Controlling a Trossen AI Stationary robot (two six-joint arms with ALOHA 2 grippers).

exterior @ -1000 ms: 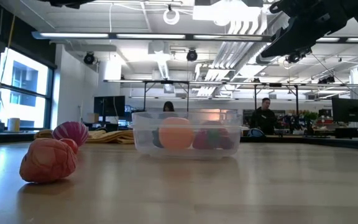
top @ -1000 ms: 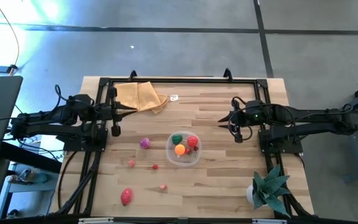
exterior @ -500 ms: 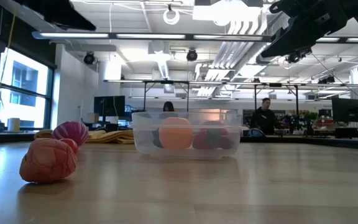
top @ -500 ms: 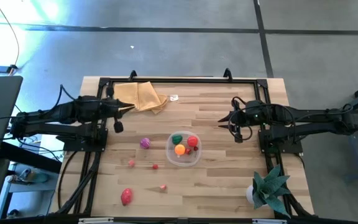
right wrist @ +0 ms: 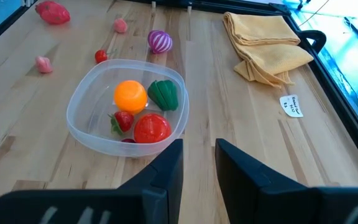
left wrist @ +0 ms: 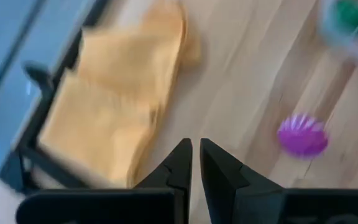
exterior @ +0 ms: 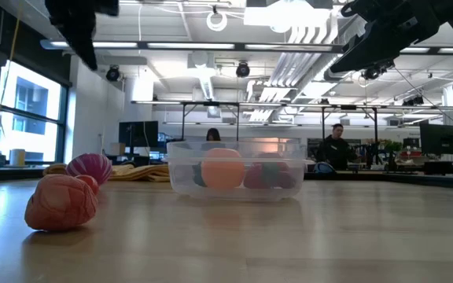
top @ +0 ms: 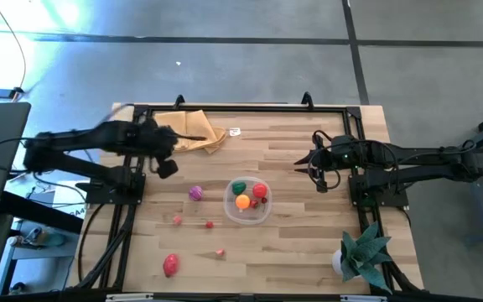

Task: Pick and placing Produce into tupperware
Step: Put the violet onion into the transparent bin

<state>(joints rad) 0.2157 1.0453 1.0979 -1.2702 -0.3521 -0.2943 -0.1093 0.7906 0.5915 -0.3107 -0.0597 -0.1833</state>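
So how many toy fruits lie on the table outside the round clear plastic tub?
5: a magenta one beside the tub, a tiny red one, two small pink ones, one big red one farthest. None seems hidden.

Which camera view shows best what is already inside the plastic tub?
The right wrist view: it looks down into the tupperware and shows an orange fruit, a green piece, a strawberry and a red tomato. The high view shows them small. The low view sees them blurred through the wall. The left wrist view catches only an edge.
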